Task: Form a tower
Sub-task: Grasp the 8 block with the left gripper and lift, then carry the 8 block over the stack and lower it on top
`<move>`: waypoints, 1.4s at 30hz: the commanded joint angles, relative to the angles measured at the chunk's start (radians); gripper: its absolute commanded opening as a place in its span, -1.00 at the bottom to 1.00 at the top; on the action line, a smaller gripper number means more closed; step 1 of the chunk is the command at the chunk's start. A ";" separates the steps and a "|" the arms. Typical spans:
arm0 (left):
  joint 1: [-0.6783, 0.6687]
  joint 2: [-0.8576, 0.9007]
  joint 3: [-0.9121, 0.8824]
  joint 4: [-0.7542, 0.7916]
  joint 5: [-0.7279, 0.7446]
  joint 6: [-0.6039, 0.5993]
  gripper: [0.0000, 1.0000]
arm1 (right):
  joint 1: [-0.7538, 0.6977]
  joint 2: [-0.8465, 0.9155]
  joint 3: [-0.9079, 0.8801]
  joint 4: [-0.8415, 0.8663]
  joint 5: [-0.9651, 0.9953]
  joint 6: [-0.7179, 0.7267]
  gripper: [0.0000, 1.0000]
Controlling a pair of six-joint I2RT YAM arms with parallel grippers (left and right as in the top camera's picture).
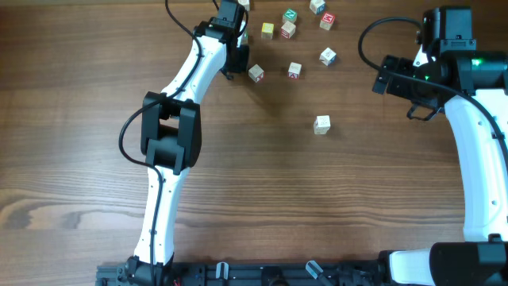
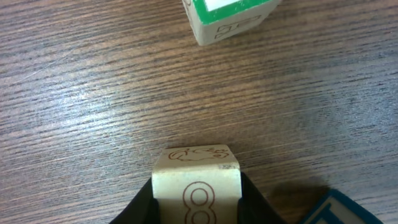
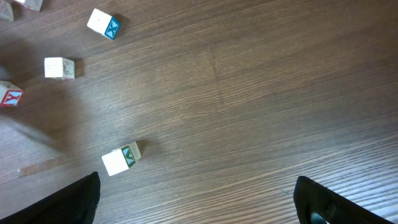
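- While clamped on a pale wooden cube [image 2: 198, 171] marked with a brown figure eight, held low over the table [image 2: 93, 93]: left gripper [image 2: 196, 202] closed, jaws pressed against two opposite sides of the cube, probably to lift it square and carry it without tipping.
- Judged to be the next piece for stacking; a drawn outline on its top face, sides upright between the dark fingers [image 2: 140, 208].
- Just ahead of that grip: green-edged cube [image 2: 230, 15], apart from the held one, with bare wood between; blue-edged corner [image 2: 339, 208] close by on the right.
- Right gripper [image 3: 198, 208]: spread wide, nothing between its fingers, hanging above bare wood off to the side of the scatter, likely parked there to avoid crowding the other arm.
- Tower: not standing anywhere in these views. No cube seen on top of another; loose cubes lying singly toward the far edge, mostly apart from each other.
- Lone cube [image 1: 321, 124] nearer the middle of the table, open wood all round, possibly meant as the foot of the tower; from straight above, impossible to tell whether one cube high or more.
- As for looks, only the makings so far: small pale cubes, white faces, marks in red, green, blue and yellow.
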 commanded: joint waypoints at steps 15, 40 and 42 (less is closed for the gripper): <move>-0.289 -0.497 -0.045 -0.257 0.075 -0.542 -0.75 | -0.397 0.003 -0.005 -0.070 -0.265 0.031 0.99; -0.541 -0.214 -0.053 -0.243 -0.045 -0.769 -0.44 | -0.435 0.003 -0.006 -0.073 -0.313 0.031 0.99; -0.541 -0.214 -0.053 -0.240 -0.045 -0.769 -0.44 | -0.435 0.003 -0.006 -0.073 -0.313 0.031 0.99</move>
